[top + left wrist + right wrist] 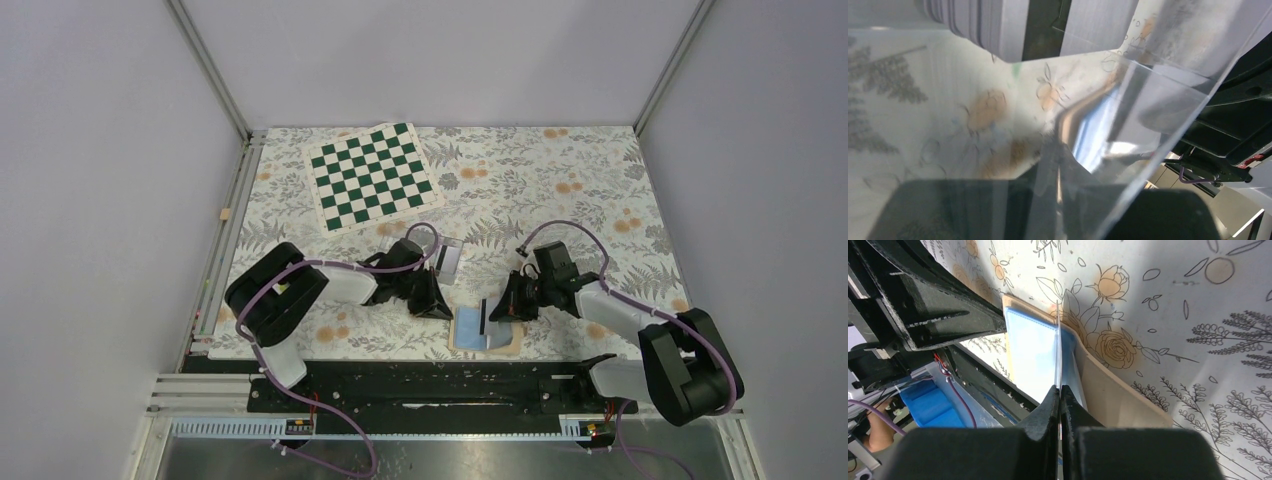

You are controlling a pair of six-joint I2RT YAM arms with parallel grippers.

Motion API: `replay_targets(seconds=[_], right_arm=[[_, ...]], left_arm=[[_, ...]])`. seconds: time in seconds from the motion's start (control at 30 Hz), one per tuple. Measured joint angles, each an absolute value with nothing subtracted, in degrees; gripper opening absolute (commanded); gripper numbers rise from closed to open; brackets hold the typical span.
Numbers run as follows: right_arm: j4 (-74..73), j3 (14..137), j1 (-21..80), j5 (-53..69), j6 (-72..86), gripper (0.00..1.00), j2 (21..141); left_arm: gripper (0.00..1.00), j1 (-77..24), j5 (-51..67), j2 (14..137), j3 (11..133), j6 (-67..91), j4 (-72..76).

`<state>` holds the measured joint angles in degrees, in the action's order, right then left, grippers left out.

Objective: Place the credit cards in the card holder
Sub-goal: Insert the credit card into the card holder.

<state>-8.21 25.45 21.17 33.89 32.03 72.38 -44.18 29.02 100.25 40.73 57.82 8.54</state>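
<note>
Open holder (468,328), card (1057,352) pinched above

Top: right claw (495,312) over holder, left claw (435,305) beside it.
Left wrist: clear plastic (1158,100) blocks view; cannot tell grip.
Right wrist: claw pinches card on edge over holder's blue lining.

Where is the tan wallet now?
In the top view, the tan wallet lies open at the table's near edge, centre, beneath the right pincer gripping a card.

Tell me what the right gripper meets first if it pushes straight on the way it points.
The right gripper, shut on a credit card held edge-on, points at the open card holder. The card's far edge would likely meet its light-blue inside first; depth is unclear.
</note>
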Motion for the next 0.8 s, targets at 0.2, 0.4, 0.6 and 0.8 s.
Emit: replay_targets(seconds=[0.2, 0.4, 0.6, 0.8], right_arm=[[-5.7, 25.3, 21.0, 32.6, 32.9, 0.0, 72.2], [0.4, 25.0, 20.8, 36.8, 36.5, 0.0, 77.1], [1.5, 23.0, 20.7, 38.7, 39.3, 0.0, 76.5], [-5.8, 23.9, 20.7, 38.8, 37.8, 0.0, 74.8]], left_arm=[[0.0, -44.4, 28.4, 99.4, 40.3, 58.4, 7.5], [0.0, -44.4, 27.3, 97.4, 39.2, 58.5, 5.2], [0.0, -44.4, 27.2, 97.2, 39.1, 58.5, 4.6], [0.0, -44.4, 27.1, 97.2, 39.2, 58.5, 4.6]])
